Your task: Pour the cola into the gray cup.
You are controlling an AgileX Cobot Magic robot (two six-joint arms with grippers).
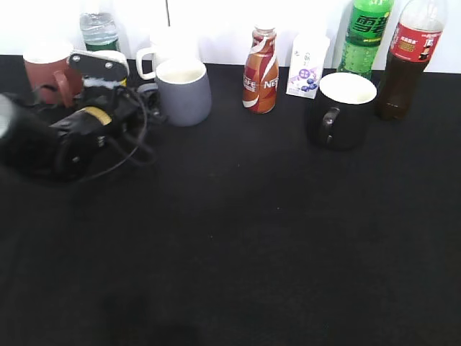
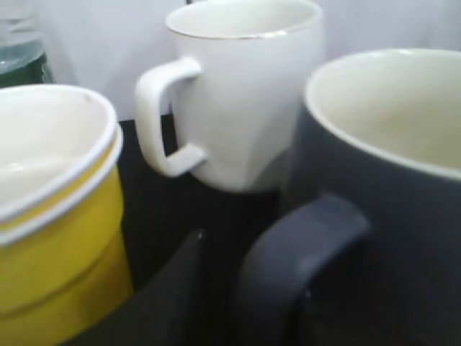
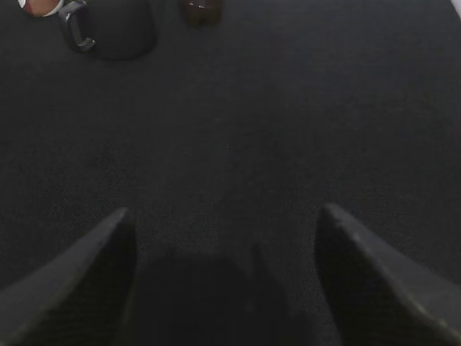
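The gray cup stands upright at the back left with its handle toward my left gripper. In the left wrist view the cup fills the right side. My left gripper is at its handle: one finger lies just left of the handle, the other is hidden behind it, and the jaws look drawn in on it. The cola stands upright at the back right; its base shows in the right wrist view. My right gripper is open and empty over bare black cloth.
A white mug stands behind the gray cup, and a yellow cup to its left. A brown mug, water bottle, Nescafe bottle, carton, green soda bottle and black mug line the back.
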